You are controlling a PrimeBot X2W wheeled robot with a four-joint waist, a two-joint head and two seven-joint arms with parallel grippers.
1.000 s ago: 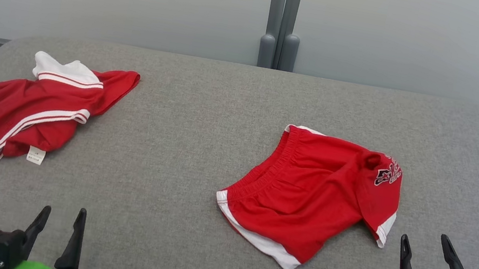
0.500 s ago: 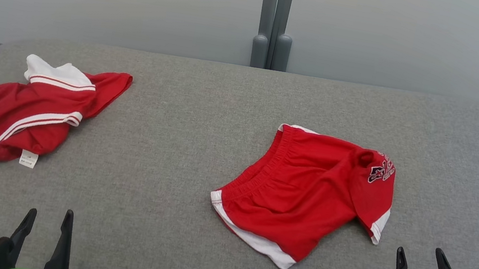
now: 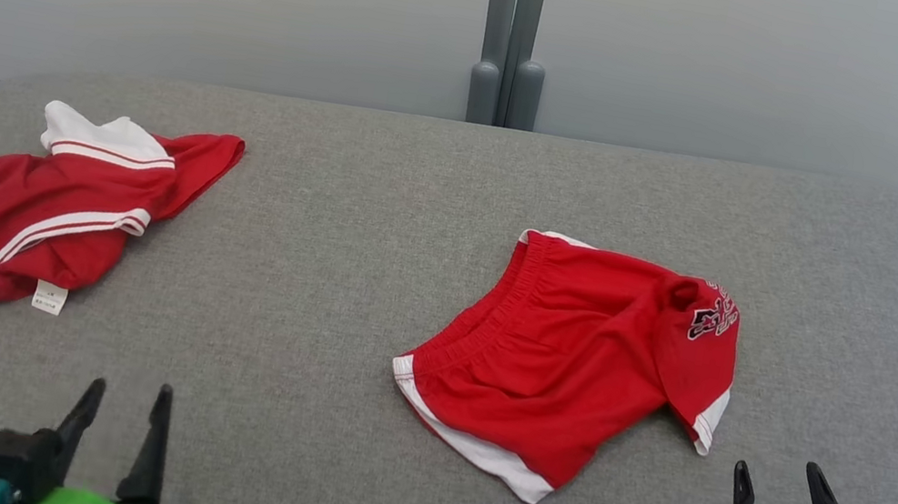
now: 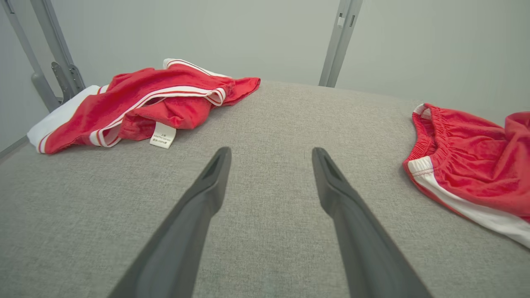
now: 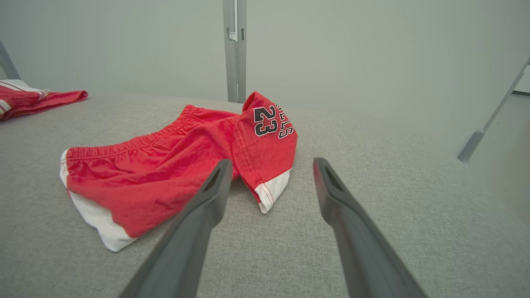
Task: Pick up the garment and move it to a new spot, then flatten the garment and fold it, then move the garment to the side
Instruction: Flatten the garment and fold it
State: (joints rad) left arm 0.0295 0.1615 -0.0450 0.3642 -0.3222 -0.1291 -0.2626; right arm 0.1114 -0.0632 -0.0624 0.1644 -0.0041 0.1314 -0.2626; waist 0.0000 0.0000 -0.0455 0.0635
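Right pincer (image 3: 777, 467) and left pincer (image 3: 132, 386) both hang released and empty above the grey worktop (image 3: 343, 224), the crumpled red shorts (image 3: 578, 358) lying just ahead-left of the right one, likely lined up for the first pick-up.

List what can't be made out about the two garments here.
- Label on the striped garment, left wrist view: print too small to read.
- Lettering beside 23 on the shorts, right wrist view: curls over a fold.
- Striped garment, head view: left end cut by the edge.
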